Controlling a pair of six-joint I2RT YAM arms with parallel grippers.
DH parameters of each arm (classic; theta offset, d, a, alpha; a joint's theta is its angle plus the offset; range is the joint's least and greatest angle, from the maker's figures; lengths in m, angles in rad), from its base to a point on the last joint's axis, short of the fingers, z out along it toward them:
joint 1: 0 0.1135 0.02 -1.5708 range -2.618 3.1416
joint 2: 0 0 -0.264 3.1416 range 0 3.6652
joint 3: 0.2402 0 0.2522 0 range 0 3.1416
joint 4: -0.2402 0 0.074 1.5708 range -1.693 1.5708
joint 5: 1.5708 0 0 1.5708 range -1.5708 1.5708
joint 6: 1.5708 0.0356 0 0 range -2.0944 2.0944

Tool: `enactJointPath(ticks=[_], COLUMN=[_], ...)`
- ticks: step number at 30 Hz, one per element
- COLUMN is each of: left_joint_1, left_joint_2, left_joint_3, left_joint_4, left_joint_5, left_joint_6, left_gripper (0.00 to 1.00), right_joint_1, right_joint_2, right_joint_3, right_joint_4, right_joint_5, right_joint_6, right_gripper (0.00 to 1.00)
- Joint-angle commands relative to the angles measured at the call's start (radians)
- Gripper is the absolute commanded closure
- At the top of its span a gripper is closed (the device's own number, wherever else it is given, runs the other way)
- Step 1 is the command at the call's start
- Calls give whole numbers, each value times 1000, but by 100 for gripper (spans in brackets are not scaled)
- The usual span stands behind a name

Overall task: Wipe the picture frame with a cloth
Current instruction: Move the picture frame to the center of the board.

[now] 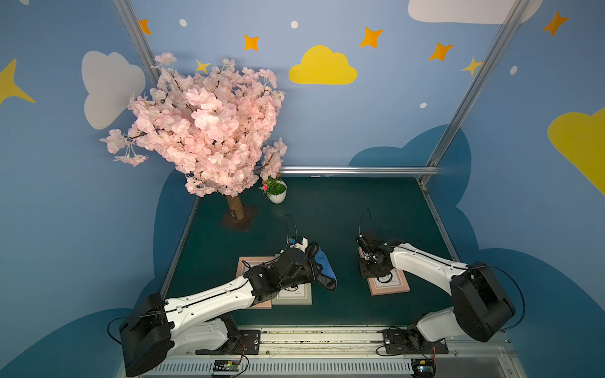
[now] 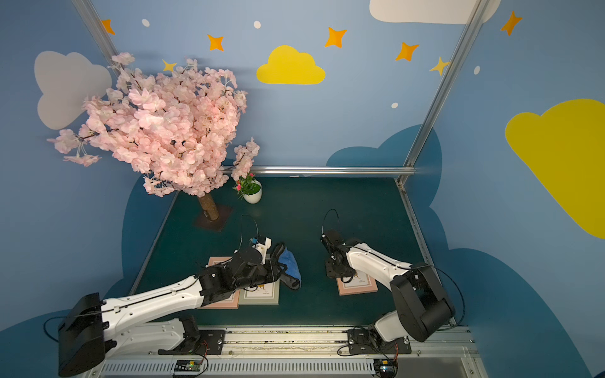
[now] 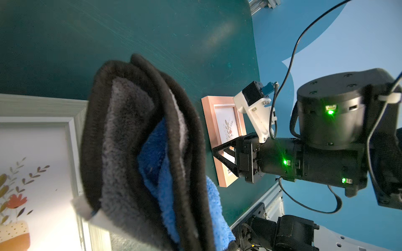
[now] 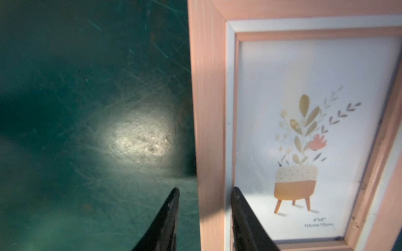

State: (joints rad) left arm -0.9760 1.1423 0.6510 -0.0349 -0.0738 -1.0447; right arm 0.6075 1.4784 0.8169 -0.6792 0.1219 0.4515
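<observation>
The dark green table (image 1: 343,203) fills the floor of the booth. At its far left corner stands a pink blossom tree (image 1: 203,131), the biggest thing on it.

The left arm (image 1: 209,294) reaches in low from the near edge, and the right arm (image 1: 422,261) bends in from the near right corner.

Three frames lie flat on the table. A pink picture frame (image 1: 393,288) lies under the right arm's wrist, with a potted-plant print under its glass. A grey frame (image 1: 294,296) lies under the left arm, and just beside it on the left is a second pink frame (image 1: 244,263), partly hidden by the arm.

The cloth (image 1: 324,265) hangs bunched from the left gripper (image 1: 312,261), whose jaws are clenched on it. The folds show the blue side and the dark reverse. It hangs at the right edge of the grey frame, well apart from the pink picture frame. I cannot tell whether it touches the grey frame.

The right gripper (image 4: 204,193) points down at the pink picture frame with its jaws apart, straddling one long side rail. One finger is over the bare table, clear of the rail's outer edge, and the other is over the glass at the rail's inner edge.

A small white pot plant (image 1: 277,191) sits near the tree's base. A small white tag (image 3: 84,208) sticks out of the cloth's edge.
</observation>
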Motion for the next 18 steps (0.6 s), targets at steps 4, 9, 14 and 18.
enactJointPath(ticks=[4,9,14,18], left_joint_1=[-1,-1,-1,-2], left_joint_2=[-23,-20,-21,-25], left_joint_3=[-16,-14,-12,-11], left_joint_4=[24,27,29,26], left_joint_5=[-4,-4,-4,-7], left_joint_6=[-4,-4,-4,-2], left_gripper=[97,97,97,97], right_joint_1=[-6,-5,-6,-6], right_joint_2=[27,28,33,50], right_joint_3=[25,21,23,33], right_joint_4=[-42,-45,-54,-69], right_joint_5=[-22,-30,-25,-32], right_joint_6=[-5,0,9,19], right_gripper=[63,58,55,57])
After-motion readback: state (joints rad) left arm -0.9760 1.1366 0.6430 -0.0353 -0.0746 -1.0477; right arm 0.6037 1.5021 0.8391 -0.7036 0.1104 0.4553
